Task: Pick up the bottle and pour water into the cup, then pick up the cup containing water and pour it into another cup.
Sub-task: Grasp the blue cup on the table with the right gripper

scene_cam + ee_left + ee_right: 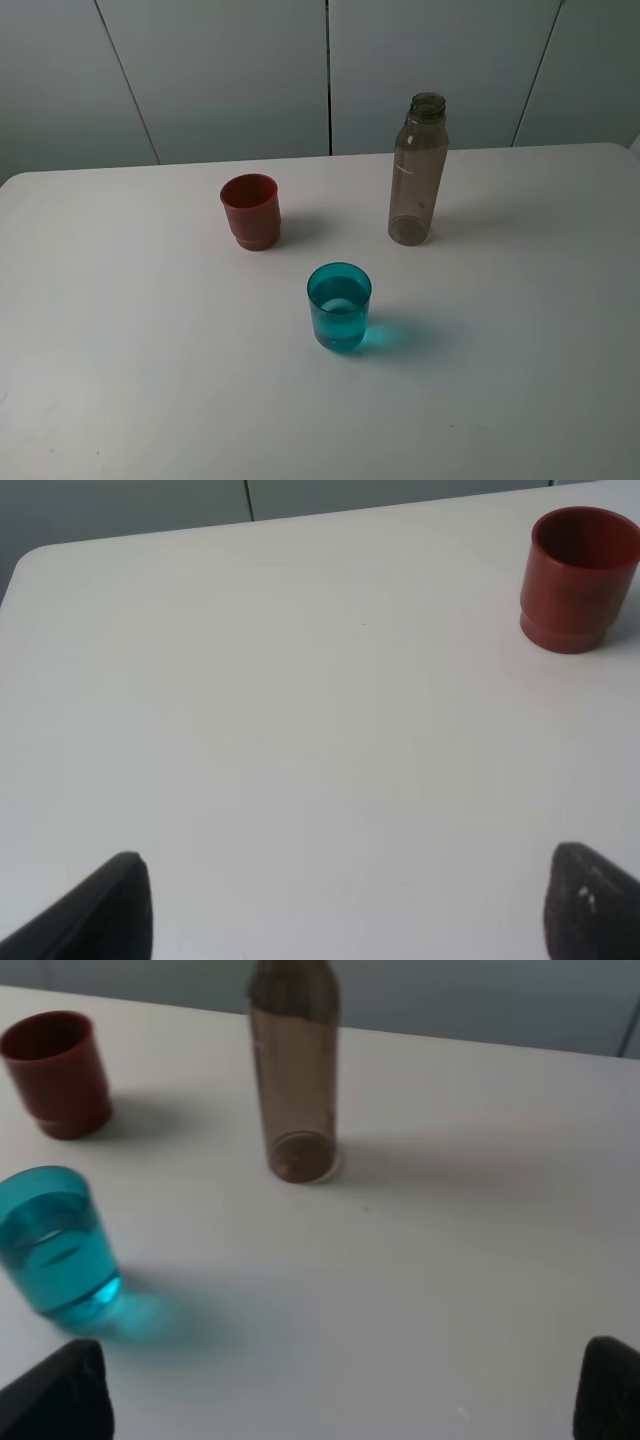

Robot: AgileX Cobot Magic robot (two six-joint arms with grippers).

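The red cup [250,210], behind and left of the teal cup [339,306], could be overshot or tipped in pouring, and water could be slopped onto the table [120,380] if the teal cup's smooth tapered wall were pinched off-centre; the bottle [418,170], behind and right of the teal cup, could be clipped in reaching. The left gripper [350,920] is seen wide open and empty, the teal cup outside its view; the right gripper [335,1405] is likewise spread wide on nothing, the part-filled teal cup set ahead of its jaws, towards one finger [60,1395], well apart.
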